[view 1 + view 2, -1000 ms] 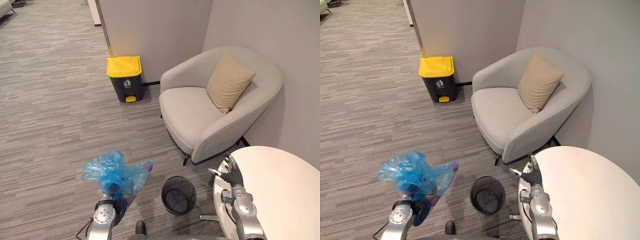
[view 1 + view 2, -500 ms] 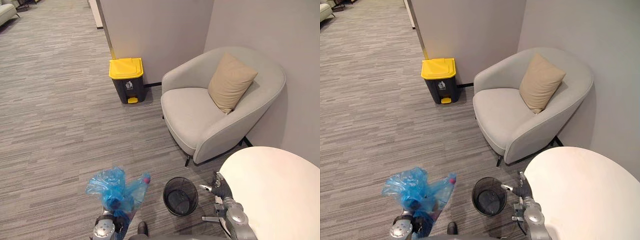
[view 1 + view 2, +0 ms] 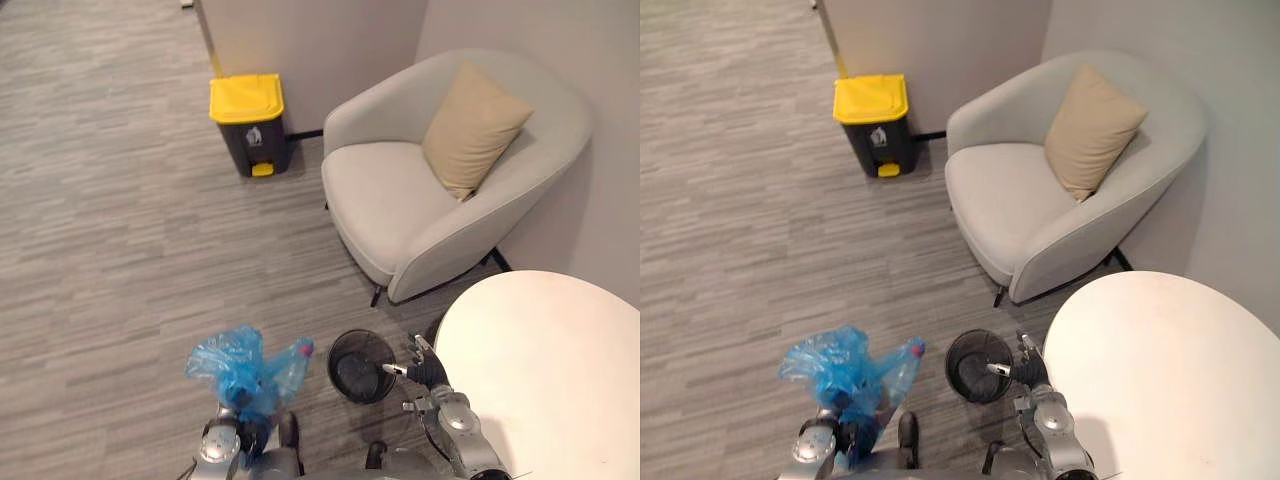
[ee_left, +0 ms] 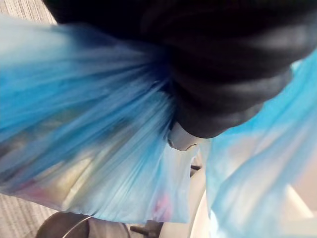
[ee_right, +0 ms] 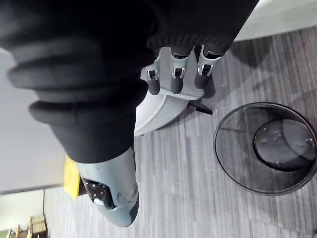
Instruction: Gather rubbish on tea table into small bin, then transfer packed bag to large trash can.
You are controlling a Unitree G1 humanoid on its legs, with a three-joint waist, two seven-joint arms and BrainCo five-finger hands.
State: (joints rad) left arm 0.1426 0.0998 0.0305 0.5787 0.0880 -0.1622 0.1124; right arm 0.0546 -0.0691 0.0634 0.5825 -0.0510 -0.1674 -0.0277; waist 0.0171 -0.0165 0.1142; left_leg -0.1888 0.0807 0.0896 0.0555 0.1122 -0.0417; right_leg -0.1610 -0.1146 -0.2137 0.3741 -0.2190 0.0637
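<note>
My left hand [image 3: 240, 432] is at the lower left, shut on the gathered neck of a blue plastic bag [image 3: 245, 368] that bulges with rubbish above it. Up close, the bag [image 4: 74, 124] spreads out past the hand's dark cover [image 4: 223, 64]. The small black mesh bin [image 3: 360, 365] stands on the carpet just right of the bag, with no liner in it [image 5: 267, 148]. My right hand [image 3: 425, 373] hangs between that bin and the table edge, its fingers [image 5: 173, 74] relaxed and holding nothing. The large dark trash can with a yellow lid [image 3: 247, 120] stands far ahead by the wall.
A round white table [image 3: 540, 370] fills the lower right. A grey armchair [image 3: 400, 210] with a tan cushion [image 3: 475, 125] sits ahead on the right. Open grey carpet [image 3: 120, 230] stretches between me and the yellow-lidded can.
The whole view has shifted, so the camera moved. The bag stays in my left hand. My right hand sits lower, closer to the small bin.
</note>
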